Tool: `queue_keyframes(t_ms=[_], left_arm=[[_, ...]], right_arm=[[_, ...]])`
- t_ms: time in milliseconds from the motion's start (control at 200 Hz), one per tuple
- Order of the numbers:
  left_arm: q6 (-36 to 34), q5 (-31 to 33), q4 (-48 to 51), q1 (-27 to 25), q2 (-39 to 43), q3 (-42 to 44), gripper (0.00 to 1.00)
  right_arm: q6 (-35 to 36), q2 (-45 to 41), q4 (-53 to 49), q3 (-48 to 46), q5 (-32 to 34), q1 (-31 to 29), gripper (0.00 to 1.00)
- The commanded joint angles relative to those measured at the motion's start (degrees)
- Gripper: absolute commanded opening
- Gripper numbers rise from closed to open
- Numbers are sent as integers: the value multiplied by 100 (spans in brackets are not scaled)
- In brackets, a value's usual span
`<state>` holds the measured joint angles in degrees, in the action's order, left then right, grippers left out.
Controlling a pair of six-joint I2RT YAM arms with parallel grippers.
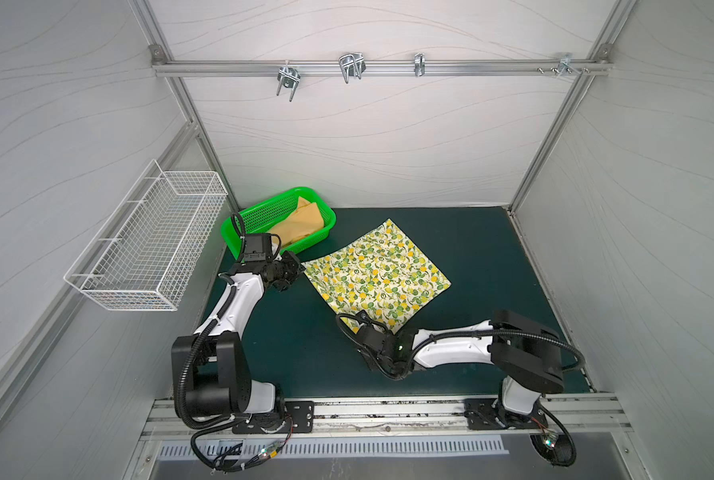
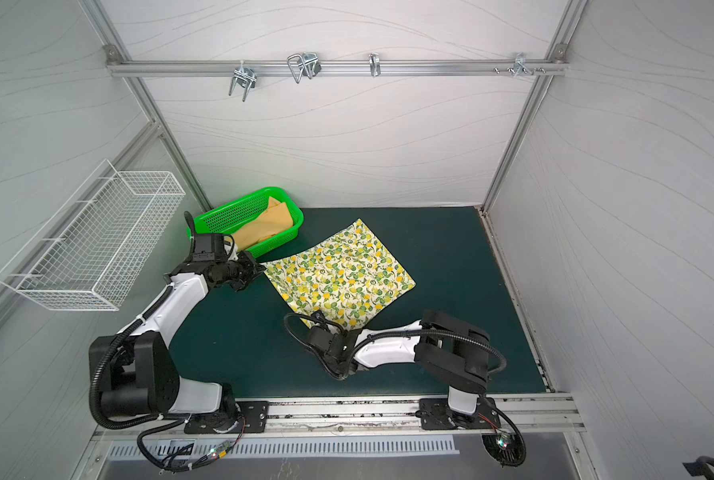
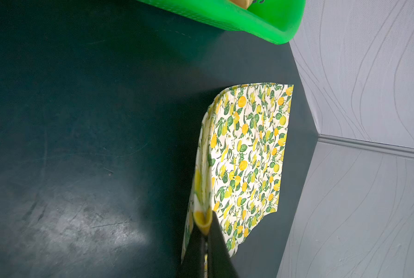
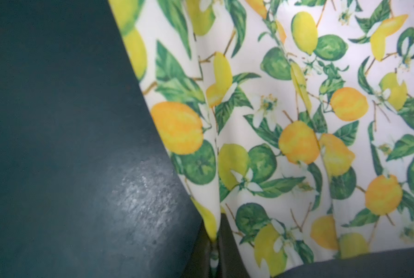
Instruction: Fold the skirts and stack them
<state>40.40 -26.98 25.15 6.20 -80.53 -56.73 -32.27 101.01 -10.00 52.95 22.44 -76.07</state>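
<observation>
1. Pinching the near corner of the lemon skirt (image 1: 378, 274) with the right gripper (image 4: 214, 240), jaws pressed together on cloth.
2. Pinching its left corner likewise with the left gripper (image 3: 204, 231); probably readying an edge lift for folding.
3. Lying mid worktop (image 1: 471, 249), set diamond-wise, corners toward the edges; long axis unclear.
4. Lying folded in the green basket (image 1: 264, 212), far-left corner: the mustard skirt (image 1: 301, 226).

A robotics lab cell, folks: aluminium frame (image 1: 380, 68), white panel walls (image 1: 368, 137) all round, two robot arms (image 1: 243, 299) bolted to a rail (image 1: 388, 409) edging the counter (image 1: 484, 266).
</observation>
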Motion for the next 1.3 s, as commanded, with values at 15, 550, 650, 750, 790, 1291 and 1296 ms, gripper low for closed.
queue_keyframes(t_ms=[15, 550, 650, 750, 790, 1291, 1296], left_arm=[[-134, -31, 3, 118, 99, -391, 0], [-378, -60, 395, 511, 1583, 66, 0], [-344, -53, 369, 510, 1873, 151, 0], [-351, -9, 453, 514, 2156, 196, 0], [-321, -17, 466, 514, 2285, 238, 0], [357, 248, -430, -233, 2367, 663, 0], [360, 260, -444, -246, 2349, 654, 0]], right_arm=[[-55, -78, -1214, 6, -601, -276, 6], [195, -1421, -1892, 726, -1837, -356, 5], [171, -1615, -1892, 730, -2117, -360, 5], [160, -1865, -1918, 730, -2350, -353, 5], [151, -1989, -1933, 717, -2472, -322, 5], [199, -3299, -2282, 60, -3434, 1185, 6], [206, -3294, -2289, 55, -3437, 1201, 6]])
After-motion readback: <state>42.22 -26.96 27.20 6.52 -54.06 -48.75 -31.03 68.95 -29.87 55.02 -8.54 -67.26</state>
